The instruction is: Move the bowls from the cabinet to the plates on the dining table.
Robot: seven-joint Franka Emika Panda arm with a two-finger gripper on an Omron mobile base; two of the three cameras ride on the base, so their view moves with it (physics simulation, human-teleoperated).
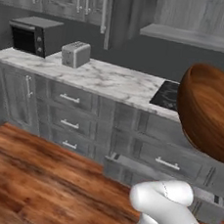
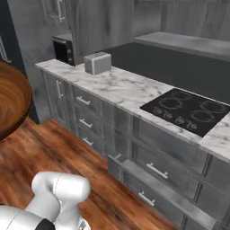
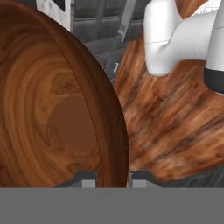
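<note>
The end effector is clenched on the rim of the glossy reddish-brown wooden bowl, one fingertip inside the wall and one outside, so the bowl hangs tilted beside it, carried clear of the marble counter in transit.

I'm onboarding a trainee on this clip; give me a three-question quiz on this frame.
1. True or false: the jaws are shut on the rim of the wooden bowl.
2. What sits beside the microwave on the counter? A) kettle B) toaster C) plate
3. Fill in: below the cooktop, one ___ stands pulled open.

Key: 1 true, seen in the hand view, with one fingertip on each side of the rim; 2 B, the toaster; 3 drawer.
</note>
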